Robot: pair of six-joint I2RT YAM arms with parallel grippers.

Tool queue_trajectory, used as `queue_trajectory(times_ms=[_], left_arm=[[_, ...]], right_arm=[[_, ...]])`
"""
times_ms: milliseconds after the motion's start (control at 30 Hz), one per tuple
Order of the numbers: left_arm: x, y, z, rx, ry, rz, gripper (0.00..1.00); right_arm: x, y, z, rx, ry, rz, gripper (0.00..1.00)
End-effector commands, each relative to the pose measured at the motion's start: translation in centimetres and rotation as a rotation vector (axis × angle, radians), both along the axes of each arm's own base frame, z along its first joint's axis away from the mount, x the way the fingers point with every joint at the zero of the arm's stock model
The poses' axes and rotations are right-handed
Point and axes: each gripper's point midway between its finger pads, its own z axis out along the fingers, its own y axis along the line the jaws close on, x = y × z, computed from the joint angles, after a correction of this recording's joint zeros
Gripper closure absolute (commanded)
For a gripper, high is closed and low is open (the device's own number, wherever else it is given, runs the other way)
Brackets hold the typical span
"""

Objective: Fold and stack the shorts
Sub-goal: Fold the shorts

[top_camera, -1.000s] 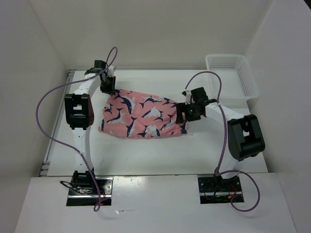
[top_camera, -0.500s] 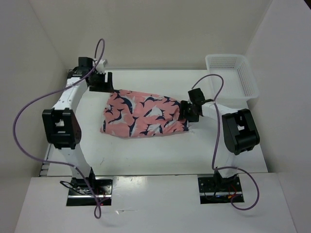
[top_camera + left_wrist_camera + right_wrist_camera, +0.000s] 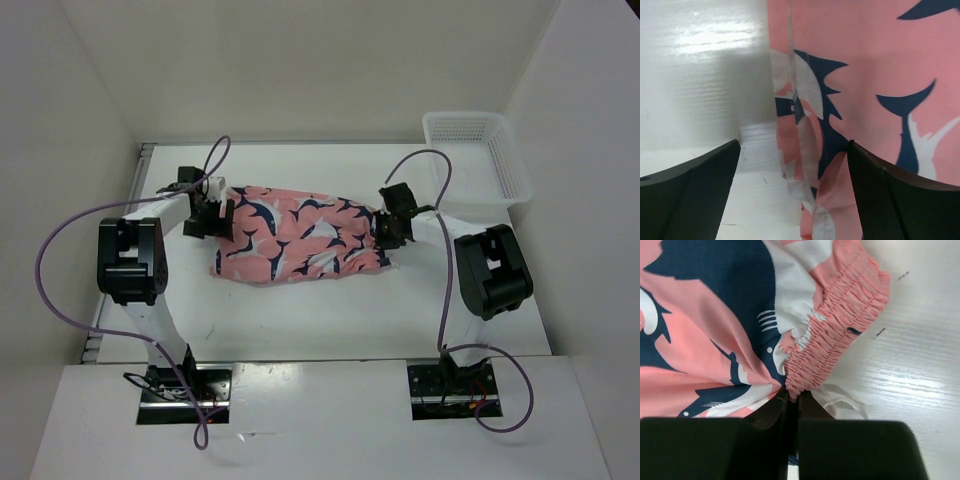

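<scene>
The shorts (image 3: 300, 236) lie across the middle of the table (image 3: 330, 310), one gripper at each end.
Left gripper (image 3: 793, 150): fingers spread wide, straddling the shorts' left edge. Right gripper (image 3: 791, 396): fingers pressed together, pinching the gathered waistband (image 3: 840, 340) at the right end. Far right: white mesh basket (image 3: 478, 150).

Basket (image 3: 512, 165) on table (image 3: 330, 320), far-right corner.

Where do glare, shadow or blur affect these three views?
Top external: even light, soft shadows. Left wrist: a bright glare patch on the table, a grey shadow beside the shorts. Right wrist: streaky sheen on the table, elastic waistband sharp.
</scene>
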Motion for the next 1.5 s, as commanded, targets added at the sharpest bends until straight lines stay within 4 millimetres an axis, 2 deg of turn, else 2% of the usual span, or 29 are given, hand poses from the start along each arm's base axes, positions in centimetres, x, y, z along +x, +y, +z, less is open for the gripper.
queue_trajectory(times_ms=[0, 100, 167, 233, 300, 400, 433, 533, 567, 600, 633, 700, 733, 767, 800, 833, 867, 900, 933, 967, 1000, 1067, 1100, 1167, 1200, 1267, 1300, 1400, 1467], left_arm=[[-0.3, 0.8, -2.0, 0.063, 0.029, 0.014, 0.06], [-1.0, 0.3, -3.5, 0.062, 0.068, 0.001, 0.06], [-1.2, -0.1, -3.7, 0.063, 0.070, -0.009, 0.06], [-1.1, -0.4, -3.3, 0.063, 0.051, -0.017, 0.06], [-1.1, -0.6, -2.3, 0.055, 0.026, -0.020, 0.06], [-1.6, -2.3, -0.8, 0.011, 0.010, -0.061, 0.06], [-1.9, -3.6, -0.4, 0.003, 0.009, -0.096, 0.06], [-1.6, -5.6, 1.4, -0.006, -0.026, -0.146, 0.06], [-1.1, -6.4, 1.9, 0.009, -0.046, -0.165, 0.06], [-1.0, -6.6, 2.5, 0.020, -0.045, -0.169, 0.06], [0.9, -6.6, 5.1, 0.025, -0.112, -0.164, 0.06], [2.2, -7.5, 7.7, 0.012, -0.157, -0.180, 0.06], [2.9, -8.5, 9.5, -0.003, -0.196, -0.202, 0.06], [3.7, -11.0, 12.0, -0.031, -0.256, -0.256, 0.06], [3.5, -12.7, 12.9, -0.050, -0.266, -0.296, 0.06], [3.3, -14.5, 12.8, -0.073, -0.255, -0.338, 0.06], [2.4, -18.4, 13.3, -0.142, -0.257, -0.436, 0.06], [1.9, -20.3, 11.8, -0.177, -0.214, -0.483, 0.06], [1.3, -22.0, 11.1, -0.214, -0.189, -0.526, 0.06], [0.3, -24.8, 11.1, -0.287, -0.168, -0.601, 0.06], [0.0, -26.0, 9.1, -0.310, -0.124, -0.627, 0.06], [0.3, -28.2, 8.2, -0.328, -0.139, -0.671, 0.06], [0.2, -28.9, 6.6, -0.335, -0.103, -0.682, 0.06], [1.7, -30.4, 6.6, -0.302, -0.138, -0.690, 0.06], [2.0, -31.2, 4.7, -0.262, -0.121, -0.690, 0.06], [3.3, -32.3, 4.7, -0.224, -0.147, -0.690, 0.06], [3.4, -32.8, 3.0, -0.205, -0.122, -0.690, 0.06], [3.2, -33.5, 1.8, -0.209, -0.092, -0.704, 0.06], [3.0, -34.1, 2.5, -0.246, -0.101, -0.723, 0.06]], right_arm=[[1.3, 0.1, 2.2, -0.037, -0.063, 0.102, 1.00], [2.3, -0.4, 3.4, -0.044, -0.084, 0.131, 1.00], [2.3, -1.0, 3.3, -0.058, -0.080, 0.140, 1.00], [2.6, -1.6, 4.3, -0.069, -0.110, 0.134, 1.00], [3.1, -2.1, 5.2, -0.081, -0.138, 0.146, 1.00], [4.1, -2.3, 7.5, -0.117, -0.204, 0.193, 1.00], [4.4, -2.5, 8.4, -0.131, -0.225, 0.197, 1.00], [5.3, -3.0, 10.9, -0.182, -0.265, 0.223, 1.00], [6.0, -3.1, 12.3, -0.196, -0.294, 0.228, 1.00], [5.9, -3.4, 12.7, -0.221, -0.287, 0.242, 1.00], [6.5, -3.6, 14.1, -0.239, -0.311, 0.235, 1.00], [6.3, -4.3, 14.2, -0.276, -0.282, 0.244, 1.00], [6.3, -4.5, 14.1, -0.288, -0.271, 0.239, 1.00], [6.5, -4.4, 14.5, -0.287, -0.282, 0.237, 1.00], [6.3, -4.5, 14.4, -0.288, -0.273, 0.239, 1.00], [6.5, -4.4, 14.5, -0.287, -0.282, 0.237, 1.00], [6.3, -4.4, 14.2, -0.279, -0.271, 0.226, 1.00], [6.3, -4.4, 14.2, -0.274, -0.269, 0.219, 1.00], [6.3, -4.4, 14.2, -0.274, -0.269, 0.219, 1.00], [6.3, -4.5, 14.2, -0.283, -0.270, 0.213, 1.00], [6.5, -4.5, 14.5, -0.281, -0.278, 0.211, 1.00], [6.9, -4.6, 15.0, -0.288, -0.297, 0.201, 1.00], [6.9, -4.6, 15.0, -0.289, -0.297, 0.201, 1.00], [7.1, -4.7, 15.7, -0.293, -0.318, 0.191, 1.00], [7.1, -5.0, 16.1, -0.307, -0.328, 0.191, 1.00], [7.3, -5.0, 16.5, -0.313, -0.339, 0.198, 1.00], [7.4, -5.0, 16.6, -0.311, -0.348, 0.196, 1.00], [7.9, -5.2, 17.2, -0.324, -0.369, 0.179, 1.00], [8.1, -5.8, 17.9, -0.350, -0.386, 0.152, 1.00]])
